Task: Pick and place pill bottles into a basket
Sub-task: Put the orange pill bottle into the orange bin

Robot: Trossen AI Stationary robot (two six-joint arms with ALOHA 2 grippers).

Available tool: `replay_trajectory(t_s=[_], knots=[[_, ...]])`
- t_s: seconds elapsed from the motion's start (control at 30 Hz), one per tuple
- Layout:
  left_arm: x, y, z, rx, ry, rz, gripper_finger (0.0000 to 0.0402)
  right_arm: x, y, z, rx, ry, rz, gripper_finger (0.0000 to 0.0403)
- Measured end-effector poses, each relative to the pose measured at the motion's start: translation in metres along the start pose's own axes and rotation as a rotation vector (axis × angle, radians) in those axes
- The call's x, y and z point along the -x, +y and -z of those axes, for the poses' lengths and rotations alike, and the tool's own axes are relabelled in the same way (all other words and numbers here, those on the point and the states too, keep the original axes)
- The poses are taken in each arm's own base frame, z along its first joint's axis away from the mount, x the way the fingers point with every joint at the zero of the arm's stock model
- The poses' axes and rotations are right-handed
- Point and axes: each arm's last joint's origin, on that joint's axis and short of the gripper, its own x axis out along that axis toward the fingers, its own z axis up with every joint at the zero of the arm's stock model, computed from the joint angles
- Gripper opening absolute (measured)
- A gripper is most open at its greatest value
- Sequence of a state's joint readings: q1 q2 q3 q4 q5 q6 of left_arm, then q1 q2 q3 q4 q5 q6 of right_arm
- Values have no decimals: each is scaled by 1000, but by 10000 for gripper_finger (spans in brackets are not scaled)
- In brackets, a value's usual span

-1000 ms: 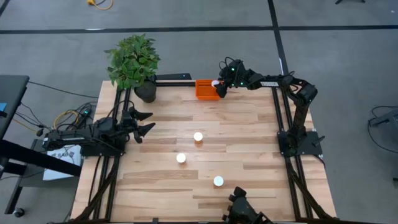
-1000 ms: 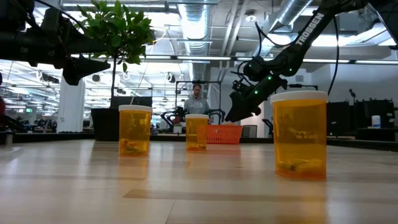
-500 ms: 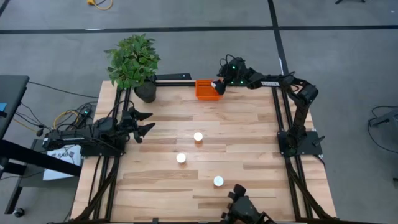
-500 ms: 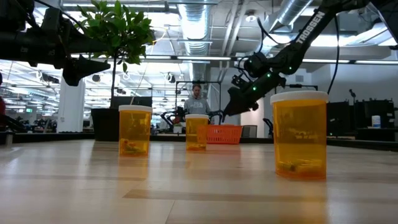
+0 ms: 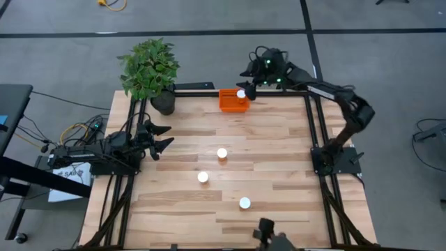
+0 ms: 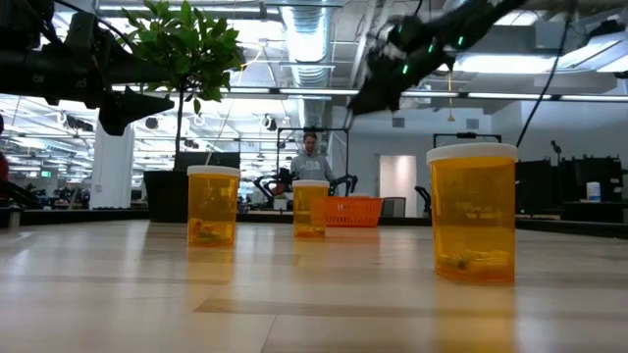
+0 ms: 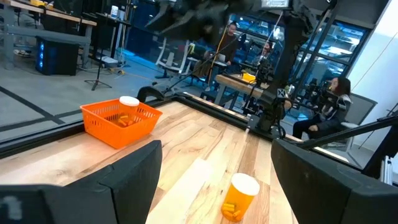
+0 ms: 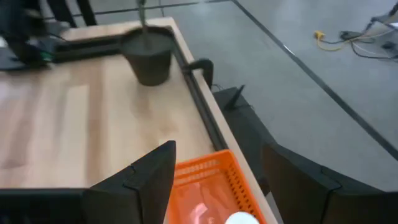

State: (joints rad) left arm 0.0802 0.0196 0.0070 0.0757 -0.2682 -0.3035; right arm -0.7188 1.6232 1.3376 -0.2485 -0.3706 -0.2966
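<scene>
One pill bottle (image 5: 241, 93) sits inside the orange basket (image 5: 230, 103) at the far edge of the tabletop (image 5: 279, 160). The right gripper (image 5: 249, 81) hangs up in the air just beside the basket, its fingers spread wide with nothing in them. Three more pill bottles (image 5: 222, 153) stand in the middle. The left gripper (image 5: 164, 137) waits spread at the left side, near the plant (image 5: 148, 67).

Table middle: three pill bottles (image 5: 221, 153) (image 5: 203, 177) (image 5: 244, 203), well apart, passable between. Far edge: basket (image 5: 228, 104), one bottle (image 5: 241, 93) inside, right gripper (image 5: 249, 86) above its right end, fingers spread. Far-left corner: plant pot (image 5: 163, 103), foliage overhanging. Left edge: left gripper (image 5: 164, 137), fingers spread.
</scene>
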Motion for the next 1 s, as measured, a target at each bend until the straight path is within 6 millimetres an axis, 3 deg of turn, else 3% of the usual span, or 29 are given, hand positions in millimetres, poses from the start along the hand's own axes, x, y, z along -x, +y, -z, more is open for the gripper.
replay_trajectory(t_s=[0.2,0.43,0.73,1.0], knots=[[0,0,0,-1,-1,-2,293,53,35,-30,32,-26,-105,231],[0,0,0,-51,-1,-2,293,97,92,-33,125,71,-285,231],[0,0,0,-55,-1,-3,293,109,164,-20,57,305,-496,231],[0,0,0,-57,-2,-4,293,109,230,16,12,560,-586,231]])
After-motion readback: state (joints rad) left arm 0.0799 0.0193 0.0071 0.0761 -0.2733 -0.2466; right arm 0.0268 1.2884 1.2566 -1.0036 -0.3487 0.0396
